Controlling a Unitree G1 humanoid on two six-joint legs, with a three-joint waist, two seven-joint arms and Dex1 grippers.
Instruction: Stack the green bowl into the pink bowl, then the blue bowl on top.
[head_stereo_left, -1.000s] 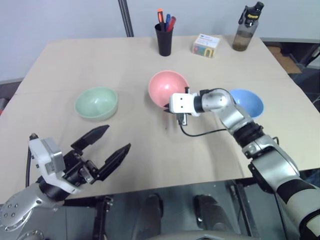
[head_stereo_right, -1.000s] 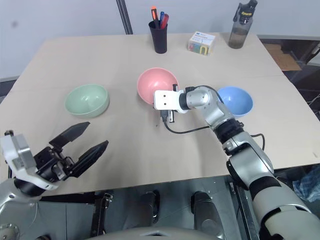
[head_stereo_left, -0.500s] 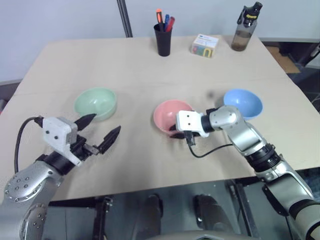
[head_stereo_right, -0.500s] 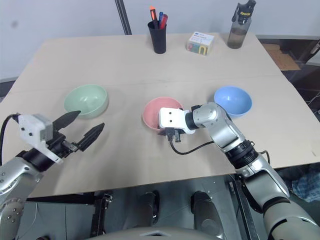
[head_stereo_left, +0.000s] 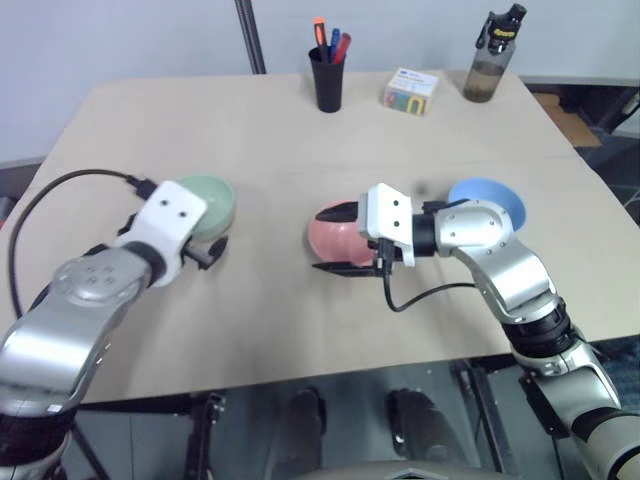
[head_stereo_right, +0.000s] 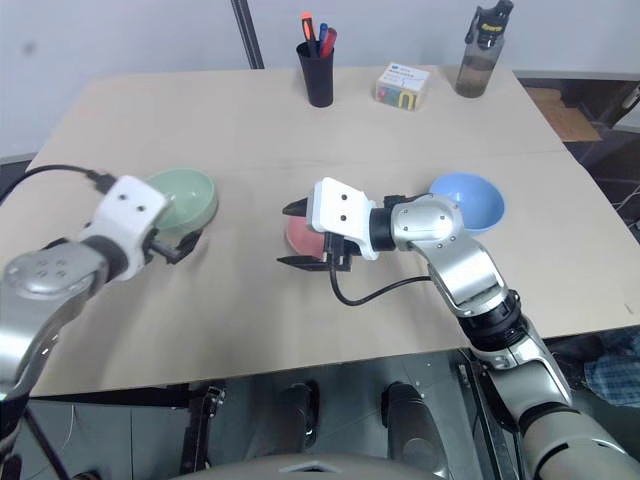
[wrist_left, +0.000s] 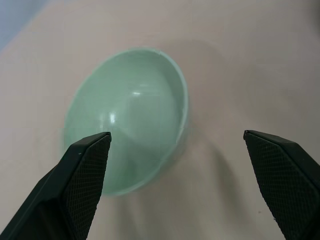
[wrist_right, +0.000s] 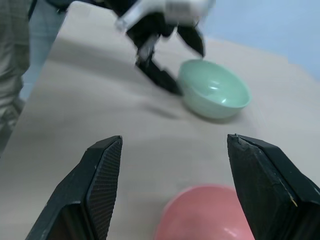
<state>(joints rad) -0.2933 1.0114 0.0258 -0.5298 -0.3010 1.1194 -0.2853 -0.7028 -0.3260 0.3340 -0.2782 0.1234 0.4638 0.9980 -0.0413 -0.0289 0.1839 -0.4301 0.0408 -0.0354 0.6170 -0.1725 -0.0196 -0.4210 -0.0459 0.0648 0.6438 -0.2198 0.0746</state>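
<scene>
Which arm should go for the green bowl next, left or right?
Left. The left gripper hangs open right at the green bowl, fingers astride its rim. The right gripper is open at the pink bowl, well away from the green one.

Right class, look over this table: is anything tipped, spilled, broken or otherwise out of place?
Nothing stands out. The green bowl, pink bowl and blue bowl sit upright and apart on the table; the pen cup, small box and bottle stand along the far edge.

Glossy smooth plastic green bowl (wrist_left: 131, 117), matt wooden table (head_stereo_left: 270, 130)
</scene>
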